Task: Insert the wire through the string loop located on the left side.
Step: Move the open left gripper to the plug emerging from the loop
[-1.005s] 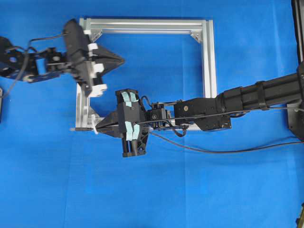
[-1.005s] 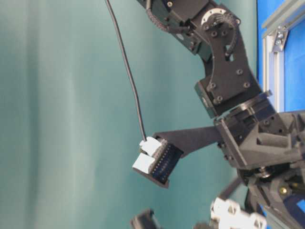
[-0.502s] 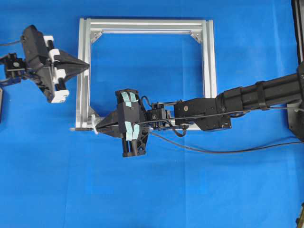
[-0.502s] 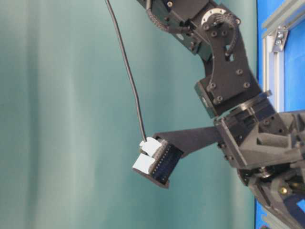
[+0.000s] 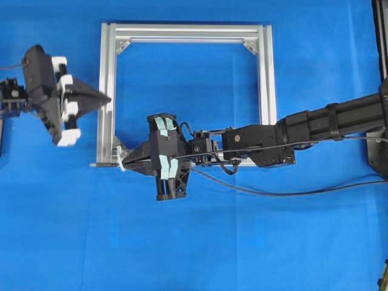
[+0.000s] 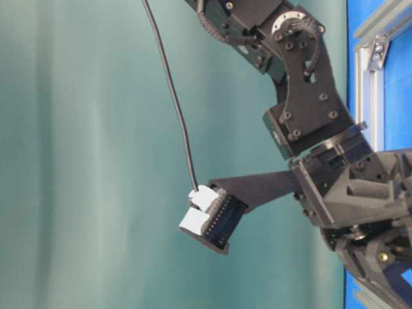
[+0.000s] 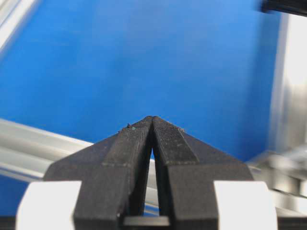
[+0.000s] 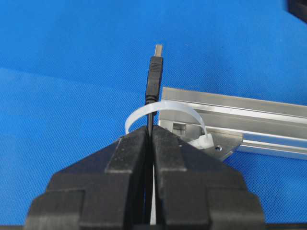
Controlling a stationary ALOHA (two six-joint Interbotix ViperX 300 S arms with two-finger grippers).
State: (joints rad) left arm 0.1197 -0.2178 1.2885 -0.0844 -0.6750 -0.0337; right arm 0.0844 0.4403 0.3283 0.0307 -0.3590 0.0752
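Currently the right arm is seen stretched in from the right edge of the overhead view, forearm almost level across the blue mat (image 5: pixel 254 242), wrist straight, the right gripper (image 5: pixel 124 162) pointed left at the lower-left corner of the aluminium frame (image 5: pixel 265 79). Its jaws are pressed together on the wire (image 8: pixel 150 112) (grip visible in the right wrist view, cable pinched just behind the plug). The plug tip (image 8: pixel 155 72) is seen poking forward past the string loop (image 8: pixel 165 112), with the cable passing under the white arc. The loop itself is fixed at the frame's corner bracket (image 8: pixel 218 143). The rest of the wire is trailed back along the arm and across the mat toward the right.

The left gripper (image 5: pixel 108 98) is held at the left side of the overhead view, tip aimed right, over the top of the frame's left rail; contact cannot be told. Its jaws are fully closed, nothing between them (left wrist view: pads (image 7: pixel 139 143) meet at the tip). It is well apart from the loop and the plug.
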